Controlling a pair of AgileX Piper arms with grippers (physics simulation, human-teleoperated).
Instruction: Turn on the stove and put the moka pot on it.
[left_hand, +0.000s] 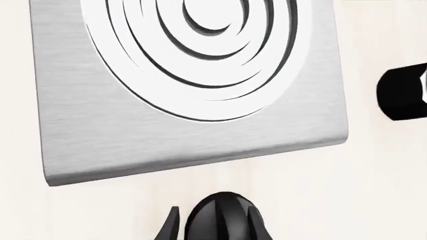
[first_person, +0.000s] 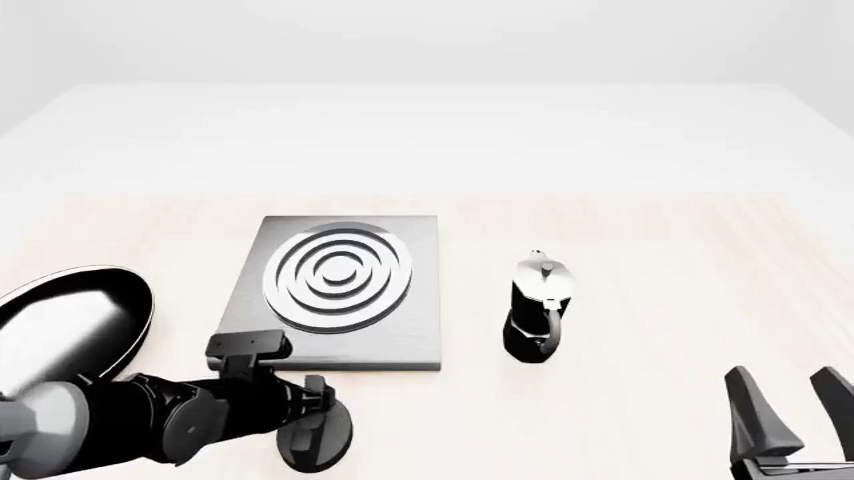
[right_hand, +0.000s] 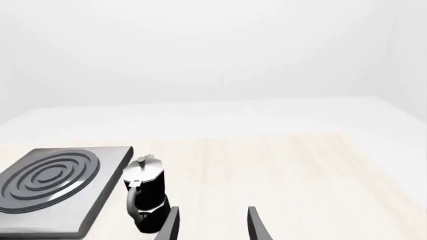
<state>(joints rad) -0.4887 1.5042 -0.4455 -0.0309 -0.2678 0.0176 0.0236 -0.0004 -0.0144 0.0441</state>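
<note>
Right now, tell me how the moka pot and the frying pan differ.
The moka pot stands upright, tall and narrow, right of the stove; the frying pan lies low and wide to the stove's left. The pot carries a silver lid; the pan is open, with a plain black inside. Both are black, and neither is on the stove.

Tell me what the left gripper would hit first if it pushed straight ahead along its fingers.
The left gripper sits around the round black knob, so it meets that at once. Past the knob, the near edge of the flat grey stove slab comes next, though the gap's depth is hard to judge.
</note>
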